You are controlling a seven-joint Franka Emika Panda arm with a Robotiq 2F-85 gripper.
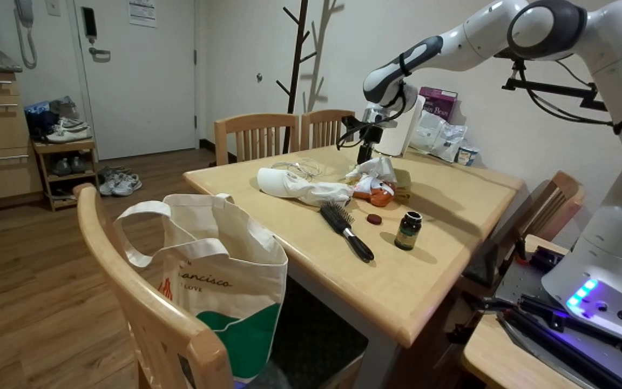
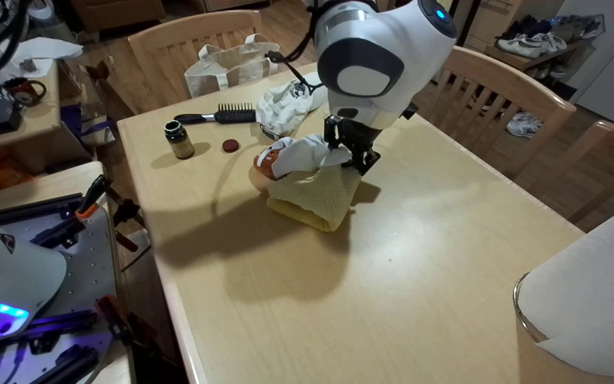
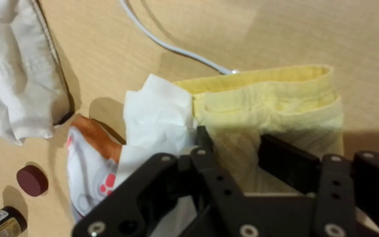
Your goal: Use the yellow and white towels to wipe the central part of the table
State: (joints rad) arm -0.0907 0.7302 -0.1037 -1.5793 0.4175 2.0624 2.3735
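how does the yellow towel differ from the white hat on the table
The yellow towel is folded in layers; the white hat is rumpled, with a smooth brim. In the wrist view, the yellow towel shows between the jaws of the open gripper, while the white hat lies off to one side. Both look like fabric and rest on the table.

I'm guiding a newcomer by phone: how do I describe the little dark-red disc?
Find the light-wood table, then the black brush and small dark bottle on it. Close to both lies the small disc. Unlike the upright bottle and long, bristled brush, it is squat, round and dark red.
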